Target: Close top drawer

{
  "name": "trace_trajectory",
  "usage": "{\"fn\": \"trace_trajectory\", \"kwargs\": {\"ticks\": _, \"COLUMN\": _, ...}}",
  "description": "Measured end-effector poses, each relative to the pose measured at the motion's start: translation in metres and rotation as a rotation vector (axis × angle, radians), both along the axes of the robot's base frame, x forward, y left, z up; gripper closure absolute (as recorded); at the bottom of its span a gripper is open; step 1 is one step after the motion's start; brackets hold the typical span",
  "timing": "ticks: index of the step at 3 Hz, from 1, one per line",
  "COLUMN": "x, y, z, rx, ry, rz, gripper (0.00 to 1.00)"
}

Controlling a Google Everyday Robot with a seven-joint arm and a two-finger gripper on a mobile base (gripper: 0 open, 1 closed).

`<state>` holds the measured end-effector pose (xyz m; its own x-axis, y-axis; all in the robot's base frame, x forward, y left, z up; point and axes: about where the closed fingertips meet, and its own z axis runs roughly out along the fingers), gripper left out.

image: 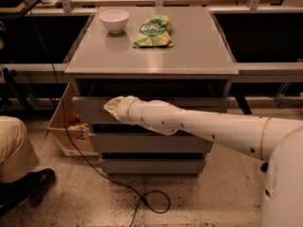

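Observation:
The top drawer (90, 110) is the wide grey panel just under the cabinet's tabletop (151, 63). It stands out a little from the cabinet, with a dark gap above it. My gripper (111, 107) is at the end of the white arm (199, 125), which reaches in from the lower right. The gripper is against the left part of the drawer's front panel. The arm hides the middle of the panel.
A white bowl (114, 20) and a green chip bag (154, 30) lie on the tabletop. Two lower drawer fronts (151, 144) sit below. An open cardboard box (64, 126) stands left of the cabinet. A black cable (142, 198) lies on the floor. A person's leg and shoe (19, 164) are at the left.

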<state>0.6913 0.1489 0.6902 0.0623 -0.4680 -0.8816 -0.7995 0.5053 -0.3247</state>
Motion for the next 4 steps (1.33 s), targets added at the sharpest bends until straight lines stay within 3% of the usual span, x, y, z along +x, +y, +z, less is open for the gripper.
{"fn": "trace_trajectory", "kwargs": {"ticks": 2, "x": -0.007, "y": -0.018, "z": -0.008, "rx": -0.096, "ry": -0.087, "rz": -0.013, "gripper": 1.0}}
{"fn": "trace_trajectory", "kwargs": {"ticks": 4, "x": -0.007, "y": -0.034, "z": -0.008, "rx": -0.133, "ry": -0.13, "rz": -0.031, "gripper": 1.0}}
